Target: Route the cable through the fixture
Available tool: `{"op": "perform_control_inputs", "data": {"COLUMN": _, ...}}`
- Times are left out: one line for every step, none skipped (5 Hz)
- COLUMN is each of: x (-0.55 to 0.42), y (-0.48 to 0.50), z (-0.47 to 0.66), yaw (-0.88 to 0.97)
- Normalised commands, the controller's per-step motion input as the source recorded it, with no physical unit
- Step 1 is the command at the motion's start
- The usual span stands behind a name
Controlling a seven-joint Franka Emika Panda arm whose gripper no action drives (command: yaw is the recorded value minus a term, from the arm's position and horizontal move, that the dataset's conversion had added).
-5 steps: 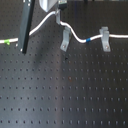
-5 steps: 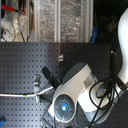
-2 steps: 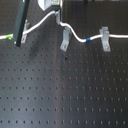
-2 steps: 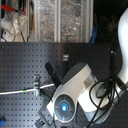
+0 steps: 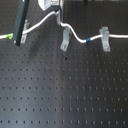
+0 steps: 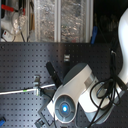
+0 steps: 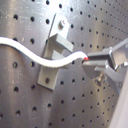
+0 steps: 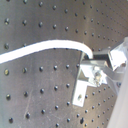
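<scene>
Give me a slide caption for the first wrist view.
Gripper holding the white cable as it crosses a grey metal clip bolted to the perforated board.

A black perforated board [image 5: 65, 95] is seen in both exterior views; a grey upright clip [image 5: 105, 39] is mounted near its middle.

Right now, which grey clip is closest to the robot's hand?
The slanted clip in the first exterior view's middle: the hand holds the white cable just above it. The upright clip stands farther right.
</scene>
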Motion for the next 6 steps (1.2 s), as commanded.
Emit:
{"op": "perform_control_inputs", "data": {"x": -0.001, "y": 0.0, "z": 0.04, "yaw": 0.0}}
{"op": "perform_control_inputs", "data": {"x": -0.283, "y": 0.022, "z": 0.6, "yaw": -0.13}}
{"op": "perform_control_inputs", "data": {"x": 0.127, "y": 0.07, "z": -0.02, "yaw": 0.02}}
{"op": "perform_control_inputs", "data": {"x": 0.196, "y": 0.135, "z": -0.02, "yaw": 0.1}}
{"op": "perform_control_inputs", "data": {"x": -0.034, "y": -0.028, "z": 0.42, "yaw": -0.03}}
{"op": "perform_control_inputs", "data": {"x": -0.24, "y": -0.214, "z": 0.53, "yaw": -0.68}}
